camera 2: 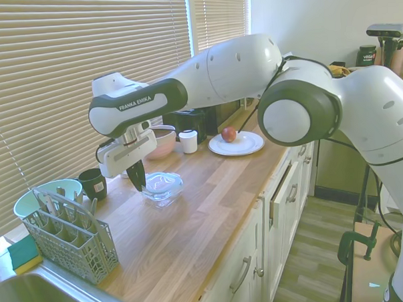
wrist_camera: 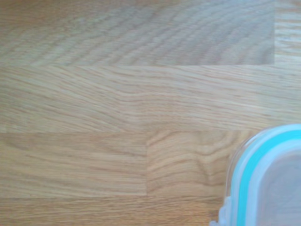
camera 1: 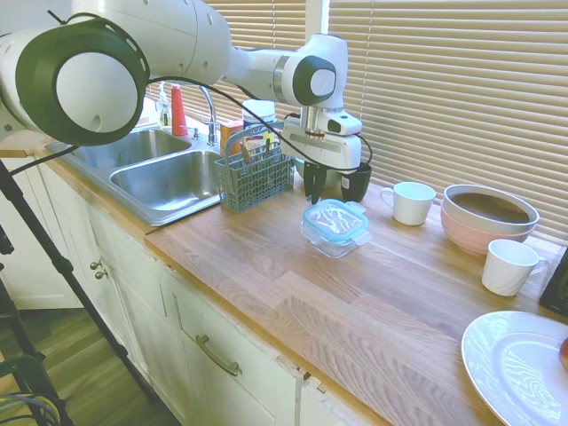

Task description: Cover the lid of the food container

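The lid point(camera 1: 335, 218) point(camera 2: 161, 182), clear with a teal rim, lies flat on top of the clear food container point(camera 1: 330, 242) point(camera 2: 162, 195) in the middle of the wooden counter. My gripper point(camera 1: 315, 190) point(camera 2: 137, 180) hangs just behind the container, toward the window side, slightly above the counter. Its fingers look shut, with nothing between them, and they are apart from the lid. In the wrist view only a corner of the lid point(wrist_camera: 268, 179) shows, over bare wood.
A grey cutlery basket point(camera 1: 253, 177) point(camera 2: 68, 237) stands by the sink point(camera 1: 169, 177). A black cup point(camera 1: 355, 182) sits right behind the gripper. White mugs point(camera 1: 411, 202) point(camera 1: 510, 266), a pink bowl point(camera 1: 488, 222) and a white plate point(camera 1: 519, 364) lie further along.
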Robot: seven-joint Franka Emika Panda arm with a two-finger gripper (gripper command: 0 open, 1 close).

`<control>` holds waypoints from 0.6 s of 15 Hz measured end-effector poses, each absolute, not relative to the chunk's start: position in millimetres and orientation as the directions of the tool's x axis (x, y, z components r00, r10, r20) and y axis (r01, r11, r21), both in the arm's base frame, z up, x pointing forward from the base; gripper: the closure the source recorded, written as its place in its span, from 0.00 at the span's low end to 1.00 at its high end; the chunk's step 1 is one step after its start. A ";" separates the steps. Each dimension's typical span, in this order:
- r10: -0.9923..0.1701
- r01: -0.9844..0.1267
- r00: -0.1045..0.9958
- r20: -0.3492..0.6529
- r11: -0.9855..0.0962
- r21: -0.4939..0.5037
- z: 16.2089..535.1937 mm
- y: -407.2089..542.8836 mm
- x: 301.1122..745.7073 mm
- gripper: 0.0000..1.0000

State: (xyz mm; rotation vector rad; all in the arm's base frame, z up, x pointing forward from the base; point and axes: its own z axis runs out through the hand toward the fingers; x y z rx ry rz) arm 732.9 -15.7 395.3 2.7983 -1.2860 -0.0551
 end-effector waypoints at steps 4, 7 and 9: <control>-0.762 -0.759 0.648 -0.007 -0.647 0.074 388.5 -15.2 735.9 1.00; -0.764 -0.762 0.645 -0.003 -0.643 0.072 388.0 -15.1 738.9 1.00; -0.766 -0.764 0.643 -0.001 -0.642 0.072 386.8 -15.1 741.4 1.00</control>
